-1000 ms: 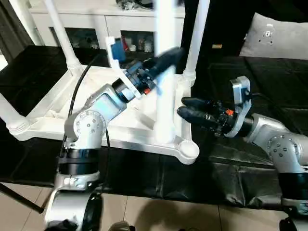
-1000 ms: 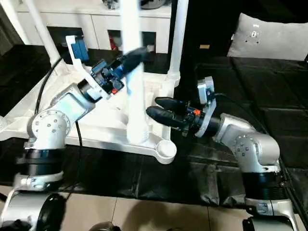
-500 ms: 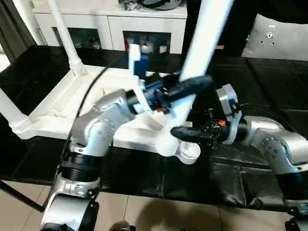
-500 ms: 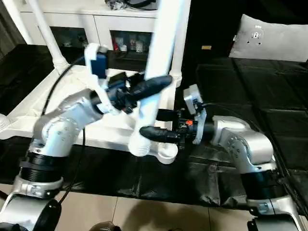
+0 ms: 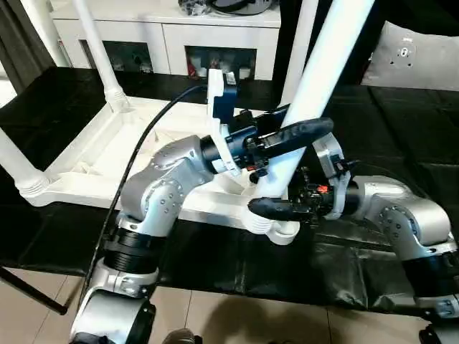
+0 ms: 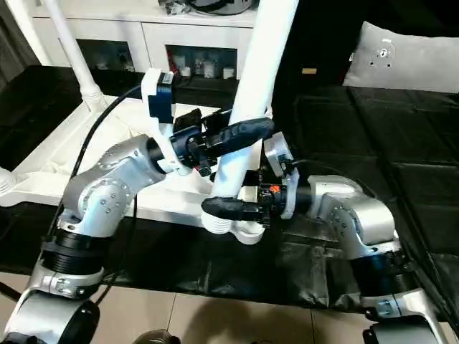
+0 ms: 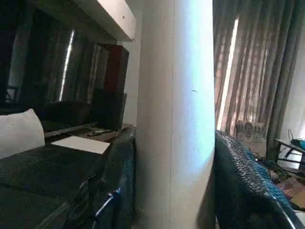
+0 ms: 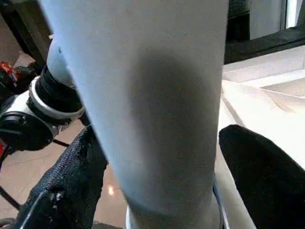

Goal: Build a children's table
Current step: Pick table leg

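Now leaning more: fourth leg [image 5: 315, 79] foot lands on near corner socket [image 5: 276, 228]. Left tool [image 5: 297, 136] clamps it; right tool [image 5: 283, 208] brackets base, grip unclear.

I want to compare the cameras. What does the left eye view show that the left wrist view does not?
Left eye view: the upturned table top, its near corner socket, three seated legs, both arms, and the right end effector low on the fourth leg. Left wrist view: curtains and a dark cabinet. Both: the left end effector around that tilted leg.
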Controlling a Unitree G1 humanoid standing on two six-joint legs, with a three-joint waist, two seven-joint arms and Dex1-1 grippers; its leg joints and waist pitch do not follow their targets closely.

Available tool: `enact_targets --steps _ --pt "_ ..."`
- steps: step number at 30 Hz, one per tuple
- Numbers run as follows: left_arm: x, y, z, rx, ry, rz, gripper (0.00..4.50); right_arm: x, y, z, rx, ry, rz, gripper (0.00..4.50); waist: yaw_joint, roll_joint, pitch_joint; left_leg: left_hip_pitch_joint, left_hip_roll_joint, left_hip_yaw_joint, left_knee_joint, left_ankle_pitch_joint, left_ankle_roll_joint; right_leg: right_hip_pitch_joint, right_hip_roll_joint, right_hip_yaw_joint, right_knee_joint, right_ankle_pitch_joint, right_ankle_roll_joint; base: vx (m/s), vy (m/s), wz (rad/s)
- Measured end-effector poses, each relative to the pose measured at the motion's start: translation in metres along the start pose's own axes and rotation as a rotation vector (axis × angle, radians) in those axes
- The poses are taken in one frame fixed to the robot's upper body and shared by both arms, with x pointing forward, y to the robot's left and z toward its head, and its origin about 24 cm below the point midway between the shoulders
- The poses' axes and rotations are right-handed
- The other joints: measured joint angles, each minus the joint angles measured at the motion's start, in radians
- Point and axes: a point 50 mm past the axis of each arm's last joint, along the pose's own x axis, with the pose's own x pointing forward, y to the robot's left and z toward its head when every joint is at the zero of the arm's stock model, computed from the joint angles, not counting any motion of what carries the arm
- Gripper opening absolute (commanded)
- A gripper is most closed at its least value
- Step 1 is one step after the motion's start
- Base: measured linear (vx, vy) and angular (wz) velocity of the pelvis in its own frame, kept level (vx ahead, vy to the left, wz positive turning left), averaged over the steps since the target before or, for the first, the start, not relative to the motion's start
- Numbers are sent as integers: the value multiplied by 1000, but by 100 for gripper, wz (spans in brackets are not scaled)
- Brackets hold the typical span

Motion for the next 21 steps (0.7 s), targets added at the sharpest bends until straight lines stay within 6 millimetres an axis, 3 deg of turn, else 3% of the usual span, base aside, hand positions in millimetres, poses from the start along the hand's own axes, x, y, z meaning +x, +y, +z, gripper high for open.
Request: enact_targets --steps 18,21 --pt "-2 0 -5 -17 -5 12 179 4 1 2 -16 -4 28 225 1 0 0 0 0 0 0 0 0 0 0 0 0 0 0 0 0 0" --pt "-2 0 -5 -19 -4 19 179 4 1 2 -32 2 25 222 1 0 0 0 0 0 0 0 0 0 0 0 0 0 0 0 0 0"
